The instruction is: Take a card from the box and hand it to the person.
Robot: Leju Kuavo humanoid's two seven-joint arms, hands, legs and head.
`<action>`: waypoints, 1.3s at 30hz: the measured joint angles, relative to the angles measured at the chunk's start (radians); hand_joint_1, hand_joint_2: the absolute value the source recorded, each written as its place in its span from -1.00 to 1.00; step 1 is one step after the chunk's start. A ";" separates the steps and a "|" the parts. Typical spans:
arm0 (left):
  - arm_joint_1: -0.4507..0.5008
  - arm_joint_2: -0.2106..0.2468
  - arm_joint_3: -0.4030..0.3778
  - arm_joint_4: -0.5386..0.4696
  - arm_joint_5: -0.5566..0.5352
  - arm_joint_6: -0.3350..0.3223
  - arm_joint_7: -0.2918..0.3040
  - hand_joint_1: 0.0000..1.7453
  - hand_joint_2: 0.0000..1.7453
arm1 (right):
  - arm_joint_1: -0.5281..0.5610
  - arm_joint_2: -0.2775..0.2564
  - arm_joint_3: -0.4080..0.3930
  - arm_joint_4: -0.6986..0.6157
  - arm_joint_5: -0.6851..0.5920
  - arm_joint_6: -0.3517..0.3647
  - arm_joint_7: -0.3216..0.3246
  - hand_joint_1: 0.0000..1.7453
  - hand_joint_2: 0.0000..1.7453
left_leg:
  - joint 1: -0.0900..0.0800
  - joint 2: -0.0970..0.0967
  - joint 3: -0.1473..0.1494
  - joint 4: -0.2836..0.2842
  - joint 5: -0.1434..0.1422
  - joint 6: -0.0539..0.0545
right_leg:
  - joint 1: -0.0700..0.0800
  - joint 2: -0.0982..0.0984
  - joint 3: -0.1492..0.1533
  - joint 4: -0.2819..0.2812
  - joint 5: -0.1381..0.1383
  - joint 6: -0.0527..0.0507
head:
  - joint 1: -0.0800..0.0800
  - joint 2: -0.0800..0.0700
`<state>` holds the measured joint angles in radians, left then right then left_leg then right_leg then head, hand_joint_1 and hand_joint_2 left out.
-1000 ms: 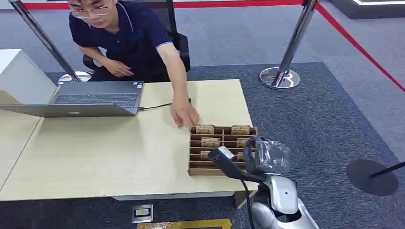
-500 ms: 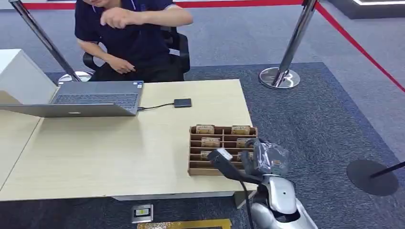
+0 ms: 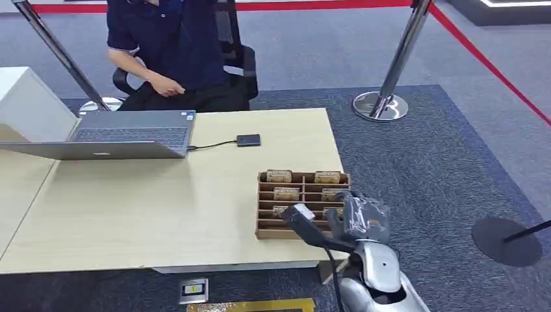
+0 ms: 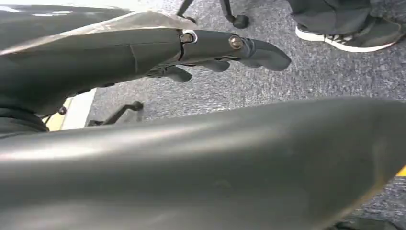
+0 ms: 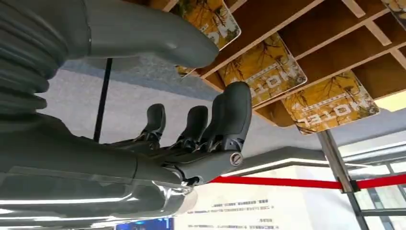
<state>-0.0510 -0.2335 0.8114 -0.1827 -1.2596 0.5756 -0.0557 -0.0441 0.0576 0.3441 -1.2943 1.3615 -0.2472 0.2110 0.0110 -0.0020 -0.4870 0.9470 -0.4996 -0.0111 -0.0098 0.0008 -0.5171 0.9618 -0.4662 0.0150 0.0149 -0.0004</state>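
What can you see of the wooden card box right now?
The wooden card box is a flat brown tray split by thin slats into rows of open slots, lying near the table's front right corner. Several slots hold yellow patterned cards printed "HOTEL", standing tilted on edge; others look empty. The right hand hovers at its right end, fingers apart, holding nothing; whether it touches the box is unclear.
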 joint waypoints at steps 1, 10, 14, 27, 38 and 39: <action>0.000 0.000 0.000 0.000 0.000 0.000 0.000 -1.00 -1.00 | 0.001 0.000 0.000 0.000 0.000 0.001 0.000 0.04 1.00 | 0.000 0.000 0.000 0.000 0.000 0.000 | 0.000 0.000 0.000 0.000 0.000 0.000 | 0.000 0.000; 0.000 0.000 0.000 0.000 -0.002 0.000 0.000 -1.00 -1.00 | 0.003 0.003 -0.002 0.011 0.000 0.006 0.000 0.06 1.00 | 0.000 0.000 0.000 0.000 0.000 0.000 | 0.000 0.000 0.000 0.000 0.000 0.000 | 0.000 0.000; 0.000 0.000 0.000 0.000 -0.007 0.000 0.000 -1.00 -1.00 | 0.002 0.008 -0.008 0.020 0.000 0.007 0.000 0.06 1.00 | 0.000 0.000 0.000 0.000 0.000 0.000 | 0.000 0.000 0.000 0.000 0.000 0.000 | 0.000 0.000; 0.000 0.002 0.000 0.000 -0.008 -0.001 0.001 -1.00 -1.00 | -0.029 0.019 -0.011 0.074 -0.004 0.013 -0.005 0.06 1.00 | 0.000 0.000 0.000 0.000 0.000 0.000 | 0.000 0.000 0.000 0.000 0.000 0.000 | 0.000 0.000; 0.000 0.002 0.000 0.000 0.000 0.000 0.001 -1.00 -1.00 | -0.044 0.027 -0.014 0.110 -0.008 0.013 -0.016 0.08 1.00 | 0.000 0.000 0.000 0.000 0.000 0.000 | 0.000 0.000 0.000 0.000 0.000 0.000 | 0.000 0.000; 0.000 0.002 0.000 0.000 0.000 0.002 0.000 -1.00 -1.00 | -0.044 0.027 -0.014 0.110 -0.008 0.013 -0.016 0.08 1.00 | 0.000 0.000 0.000 0.000 0.000 0.000 | 0.000 0.000 0.000 0.000 0.000 0.000 | 0.000 0.000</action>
<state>-0.0512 -0.2319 0.8114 -0.1827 -1.2592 0.5779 -0.0557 -0.0880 0.0847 0.3300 -1.1841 1.3539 -0.2346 0.1946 0.0110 -0.0020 -0.4868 0.9470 -0.4996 -0.0111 -0.0098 0.0008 -0.5169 0.9618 -0.4661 0.0150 0.0153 -0.0004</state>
